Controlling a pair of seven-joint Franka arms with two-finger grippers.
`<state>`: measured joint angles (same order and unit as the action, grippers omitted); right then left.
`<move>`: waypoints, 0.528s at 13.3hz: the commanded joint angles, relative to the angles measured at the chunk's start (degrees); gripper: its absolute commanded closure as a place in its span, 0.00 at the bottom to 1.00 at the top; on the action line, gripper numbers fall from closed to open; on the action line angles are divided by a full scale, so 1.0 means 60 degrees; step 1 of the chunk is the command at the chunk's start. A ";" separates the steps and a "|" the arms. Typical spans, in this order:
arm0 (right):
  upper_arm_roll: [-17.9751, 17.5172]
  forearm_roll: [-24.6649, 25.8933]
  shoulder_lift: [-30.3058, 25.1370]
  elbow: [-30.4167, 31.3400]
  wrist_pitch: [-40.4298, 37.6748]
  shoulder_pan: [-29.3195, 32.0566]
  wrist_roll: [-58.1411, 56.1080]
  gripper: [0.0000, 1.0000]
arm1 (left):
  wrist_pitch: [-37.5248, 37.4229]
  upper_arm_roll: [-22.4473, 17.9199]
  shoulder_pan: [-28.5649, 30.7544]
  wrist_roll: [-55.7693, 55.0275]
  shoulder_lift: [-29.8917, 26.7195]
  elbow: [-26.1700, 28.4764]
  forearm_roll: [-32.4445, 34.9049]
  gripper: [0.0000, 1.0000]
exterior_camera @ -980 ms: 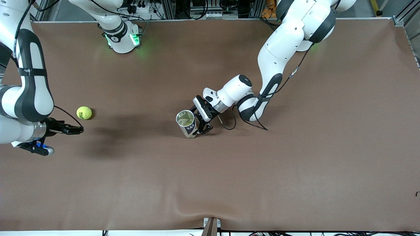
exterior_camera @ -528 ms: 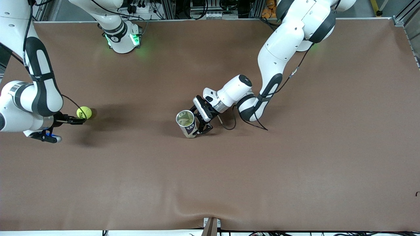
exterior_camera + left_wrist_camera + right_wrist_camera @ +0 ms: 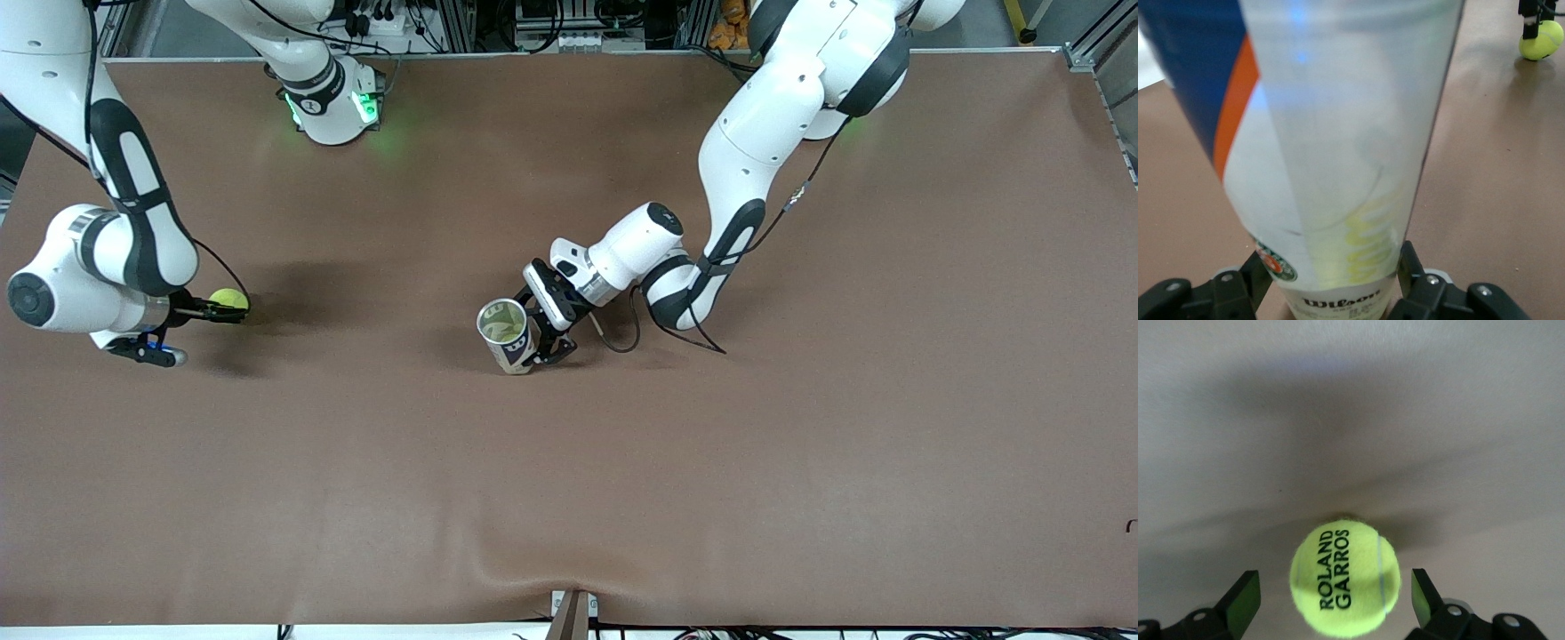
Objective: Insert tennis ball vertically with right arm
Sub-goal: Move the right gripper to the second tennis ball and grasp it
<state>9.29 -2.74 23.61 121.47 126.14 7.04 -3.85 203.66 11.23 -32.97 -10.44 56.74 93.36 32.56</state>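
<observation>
A yellow-green tennis ball lies on the brown table toward the right arm's end. My right gripper is low at the ball and open. In the right wrist view the ball sits between the two fingers with a gap on each side. At the table's middle stands a clear ball can, mouth up and slightly tilted, with a blue, orange and white label. My left gripper is shut on its lower part. The can fills the left wrist view, which also shows the ball farther off.
The right arm's base with green lights stands at the table's back edge. A small bracket sits at the front edge, near a wrinkle in the table cover.
My right arm has swung from a spot nearer the front camera than the ball until its open fingers stand on either side of it. The left arm and can have not moved.
</observation>
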 commanded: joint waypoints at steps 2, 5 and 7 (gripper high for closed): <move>-0.0128 0.0164 -0.0434 0.0353 -0.0059 0.0086 -0.0048 0.99 | 0.0026 0.0048 0.0119 0.0011 -0.0213 0.0143 0.0183 0.22; -0.0142 -0.0041 -0.0405 -0.1530 -0.2206 -0.0074 0.0142 1.00 | 0.0041 0.0062 0.0119 0.0011 -0.0213 0.0129 0.0183 0.22; -0.0171 -0.0624 -0.0332 -0.3347 -0.4110 -0.0294 0.0652 1.00 | 0.0041 0.0048 0.0119 0.0011 -0.0213 0.0143 0.0183 0.22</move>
<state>8.69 -3.90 21.84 110.91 111.02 6.38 -2.76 203.66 11.23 -32.82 -10.44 56.74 93.36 32.57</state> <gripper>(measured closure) 0.339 0.216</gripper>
